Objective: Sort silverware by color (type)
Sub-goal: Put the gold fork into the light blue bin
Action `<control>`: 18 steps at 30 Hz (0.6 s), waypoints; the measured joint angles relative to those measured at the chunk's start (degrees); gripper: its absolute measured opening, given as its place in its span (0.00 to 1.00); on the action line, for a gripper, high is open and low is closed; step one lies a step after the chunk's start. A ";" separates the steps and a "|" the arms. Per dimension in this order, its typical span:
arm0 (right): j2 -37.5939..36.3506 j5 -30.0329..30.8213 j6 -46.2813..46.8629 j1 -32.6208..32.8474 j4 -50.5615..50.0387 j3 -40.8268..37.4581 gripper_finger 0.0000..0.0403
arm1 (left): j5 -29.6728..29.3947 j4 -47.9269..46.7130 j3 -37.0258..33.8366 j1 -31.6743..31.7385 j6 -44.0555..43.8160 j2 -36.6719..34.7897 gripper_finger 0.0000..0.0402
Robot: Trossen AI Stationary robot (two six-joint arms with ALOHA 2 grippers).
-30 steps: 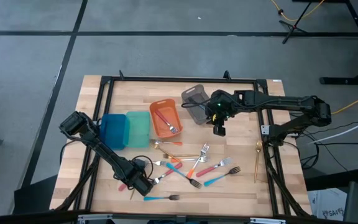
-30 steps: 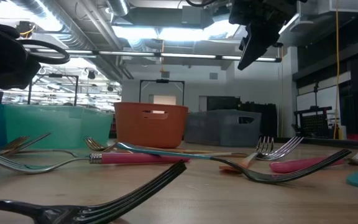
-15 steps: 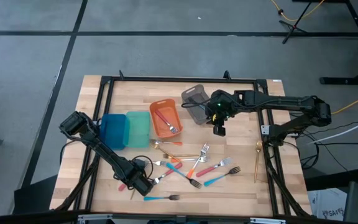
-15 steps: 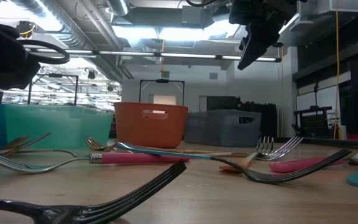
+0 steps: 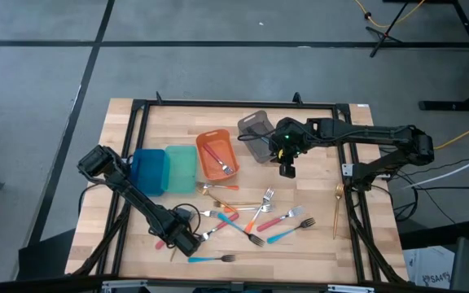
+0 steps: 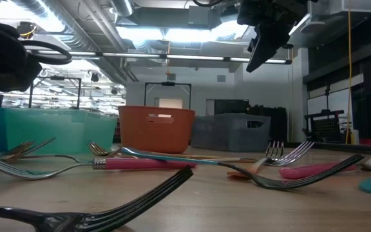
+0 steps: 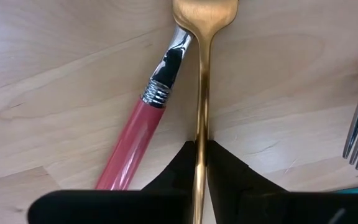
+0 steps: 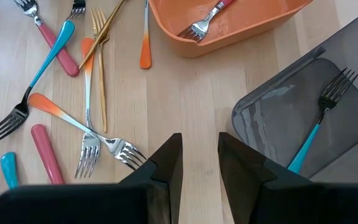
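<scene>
Gold fork (image 7: 202, 93), slim, its handle held midway between the left gripper's (image 7: 199, 163) clenched fingers at the table's near edge, beside a red handle (image 7: 131, 144). Farther off, right gripper (image 8: 199, 155) hangs slightly parted, empty, by the grey bin (image 8: 319, 118).

overhead, table-level, two wrist close-ups downward
</scene>
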 joint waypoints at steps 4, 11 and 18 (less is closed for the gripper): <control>0.02 -0.02 0.01 0.00 -0.02 0.00 0.24 | -0.10 0.04 0.00 0.00 0.11 -0.04 0.05; 0.02 -0.01 0.16 0.00 0.00 0.00 0.24 | -1.87 0.80 0.67 0.00 1.53 -0.19 0.05; 0.02 -0.02 0.18 0.00 0.00 0.00 0.24 | -3.39 0.69 3.15 0.00 3.36 -0.25 0.05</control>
